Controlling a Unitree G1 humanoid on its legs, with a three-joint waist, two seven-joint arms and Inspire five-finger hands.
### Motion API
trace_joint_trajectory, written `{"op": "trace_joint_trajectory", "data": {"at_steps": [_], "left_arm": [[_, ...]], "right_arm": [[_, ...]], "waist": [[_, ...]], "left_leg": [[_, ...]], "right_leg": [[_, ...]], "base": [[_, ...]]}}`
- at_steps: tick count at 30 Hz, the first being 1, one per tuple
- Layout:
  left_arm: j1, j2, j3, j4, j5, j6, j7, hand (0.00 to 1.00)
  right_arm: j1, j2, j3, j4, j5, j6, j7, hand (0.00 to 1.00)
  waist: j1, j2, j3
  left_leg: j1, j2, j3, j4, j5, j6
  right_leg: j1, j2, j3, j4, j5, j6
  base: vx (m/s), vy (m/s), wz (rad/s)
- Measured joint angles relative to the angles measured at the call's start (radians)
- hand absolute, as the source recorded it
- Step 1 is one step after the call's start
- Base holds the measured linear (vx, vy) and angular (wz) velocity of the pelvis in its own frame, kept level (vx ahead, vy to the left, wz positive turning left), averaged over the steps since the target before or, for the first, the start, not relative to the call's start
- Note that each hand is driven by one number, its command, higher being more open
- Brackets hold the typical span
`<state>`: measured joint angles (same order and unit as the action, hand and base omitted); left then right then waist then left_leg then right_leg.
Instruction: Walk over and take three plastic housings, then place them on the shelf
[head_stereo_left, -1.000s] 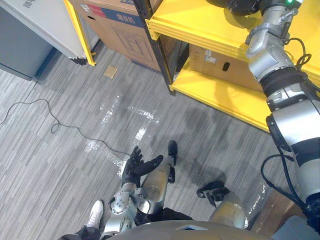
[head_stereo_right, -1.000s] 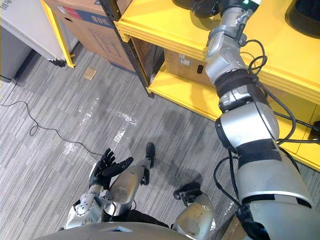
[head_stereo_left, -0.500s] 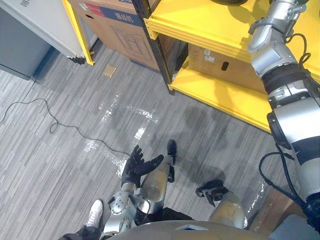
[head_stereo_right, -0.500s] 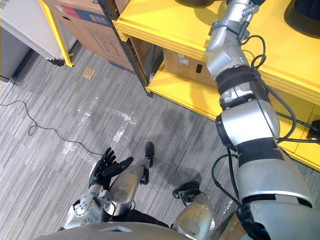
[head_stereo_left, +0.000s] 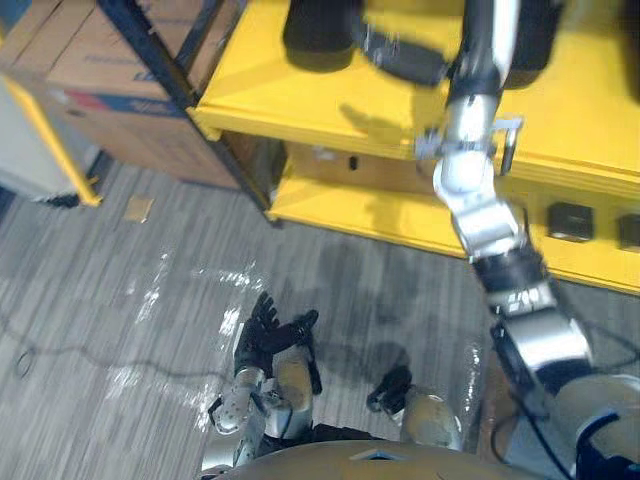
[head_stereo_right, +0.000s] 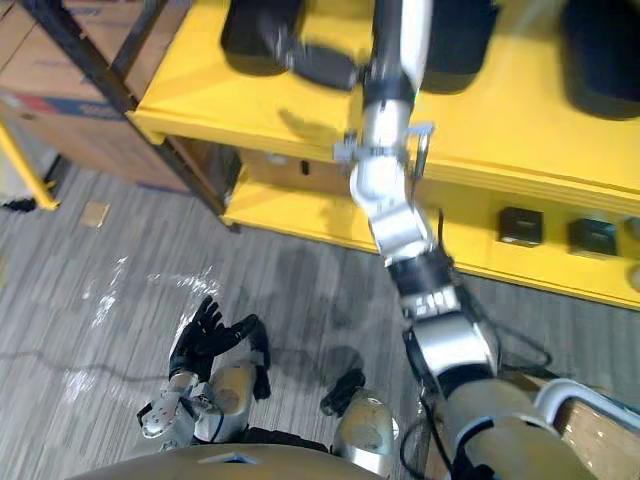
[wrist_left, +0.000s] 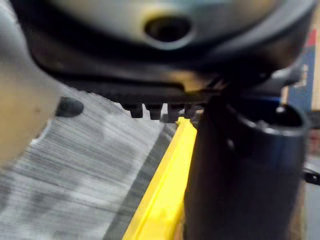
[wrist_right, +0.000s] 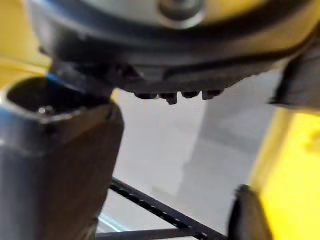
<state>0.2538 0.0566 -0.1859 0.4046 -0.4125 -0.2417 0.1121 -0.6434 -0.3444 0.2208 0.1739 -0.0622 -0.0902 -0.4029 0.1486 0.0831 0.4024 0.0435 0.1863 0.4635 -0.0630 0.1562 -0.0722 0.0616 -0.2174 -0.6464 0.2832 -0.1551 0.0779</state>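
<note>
Low at the robot's side, the left hand (head_stereo_left: 268, 335) hangs spread and empty. The right hand (head_stereo_right: 322, 66), fingers stretched and holding nothing that I can see, reaches over the yellow shelf (head_stereo_right: 250, 110), just beside the leftmost housing (head_stereo_right: 258, 35) of three black plastic housings (head_stereo_right: 455, 45) standing there. It should lift clear, I reckon, rather than sweep sideways and nudge it; the cardboard box (head_stereo_left: 60, 50) bears a label, nothing legible.

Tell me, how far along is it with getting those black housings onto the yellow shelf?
Nearly done, it seems. Three stand on the yellow shelf: the left housing, the middle housing and the right housing. The right hand reaches over the shelf by the left housing, apparently empty; the left hand hangs open and empty near the floor. Probably only pulling the arm back is left.
</note>
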Motion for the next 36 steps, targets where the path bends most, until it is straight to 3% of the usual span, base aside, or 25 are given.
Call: {"op": "trace_joint_trajectory", "data": {"at_steps": [3, 6, 8, 12, 19, 26, 27, 32, 36], "left_arm": [[0.021, 0.001, 0.006, 0.000, 0.034, -0.001, 0.001, 1.00], [0.027, 0.001, 0.006, 0.000, 0.044, 0.000, 0.004, 1.00], [0.031, 0.002, 0.005, 0.001, 0.060, 0.001, 0.012, 1.00], [0.028, 0.012, -0.005, 0.022, 0.066, 0.003, 0.020, 1.00], [0.031, 0.038, -0.007, 0.066, 0.066, 0.010, 0.029, 1.00], [0.069, 0.047, -0.008, 0.066, 0.066, 0.036, 0.024, 1.00], [0.068, 0.047, -0.013, 0.066, 0.066, 0.050, 0.023, 1.00], [0.069, 0.047, -0.014, 0.065, 0.064, 0.066, 0.028, 1.00], [0.071, 0.045, -0.014, 0.065, 0.025, 0.080, 0.027, 1.00]], "right_arm": [[0.108, -0.011, -0.016, -0.039, -0.007, 0.025, 0.061, 1.00], [0.124, -0.019, -0.067, -0.064, -0.011, 0.031, 0.061, 1.00], [0.131, -0.042, -0.102, -0.083, -0.057, 0.077, 0.075, 1.00], [0.167, -0.090, -0.088, -0.081, -0.240, 0.152, 0.159, 1.00], [0.190, -0.117, -0.019, -0.057, -0.269, 0.166, 0.179, 1.00], [0.075, -0.148, 0.075, 0.143, -0.509, 0.189, 0.227, 1.00], [0.052, -0.174, 0.106, 0.193, -0.520, 0.213, 0.229, 1.00], [-0.014, -0.186, 0.112, 0.310, -0.520, 0.281, 0.227, 1.00], [-0.070, -0.201, 0.124, 0.355, -0.524, 0.281, 0.227, 1.00]], "waist": [[-0.046, -0.010, -0.053], [-0.063, -0.010, -0.067], [-0.073, -0.010, -0.091], [-0.072, -0.015, -0.130], [-0.069, -0.019, -0.155], [-0.059, -0.030, -0.182], [-0.041, -0.031, -0.184], [-0.014, -0.035, -0.186], [-0.009, -0.035, -0.186]], "left_leg": [[0.005, 0.001, 0.028, -0.014, -0.004, -0.004], [0.015, 0.002, 0.050, -0.014, -0.005, -0.003], [0.021, 0.003, 0.056, -0.013, -0.010, -0.005], [0.038, 0.005, 0.065, -0.012, -0.022, -0.009], [0.048, 0.002, 0.070, -0.013, -0.026, -0.007], [0.050, 0.000, 0.051, -0.019, -0.025, -0.005], [0.048, -0.001, 0.045, -0.020, -0.023, -0.004], [0.032, -0.004, 0.011, -0.020, -0.015, -0.001], [0.029, -0.005, -0.002, -0.020, -0.013, 0.000]], "right_leg": [[0.001, 0.021, 0.024, -0.052, 0.032, 0.007], [0.009, 0.031, 0.044, -0.084, 0.053, 0.012], [0.020, 0.038, 0.048, -0.108, 0.063, 0.015], [0.044, 0.048, 0.052, -0.136, 0.074, 0.016], [0.067, 0.057, 0.052, -0.177, 0.099, 0.018], [0.082, 0.057, 0.034, -0.185, 0.102, 0.018], [0.085, 0.057, 0.028, -0.185, 0.102, 0.018], [0.093, 0.056, -0.006, -0.185, 0.101, 0.015], [0.095, 0.054, -0.016, -0.180, 0.098, 0.012]], "base": [[0.09, 0.039, -0.30], [0.05, 0.036, -0.22], [0.02, 0.032, -0.08], [0.03, 0.023, -0.05], [-0.01, 0.022, -0.01], [-0.02, 0.017, 0.07], [-0.01, 0.000, 0.14], [0.00, -0.003, 0.19], [0.01, 0.002, 0.08]]}}
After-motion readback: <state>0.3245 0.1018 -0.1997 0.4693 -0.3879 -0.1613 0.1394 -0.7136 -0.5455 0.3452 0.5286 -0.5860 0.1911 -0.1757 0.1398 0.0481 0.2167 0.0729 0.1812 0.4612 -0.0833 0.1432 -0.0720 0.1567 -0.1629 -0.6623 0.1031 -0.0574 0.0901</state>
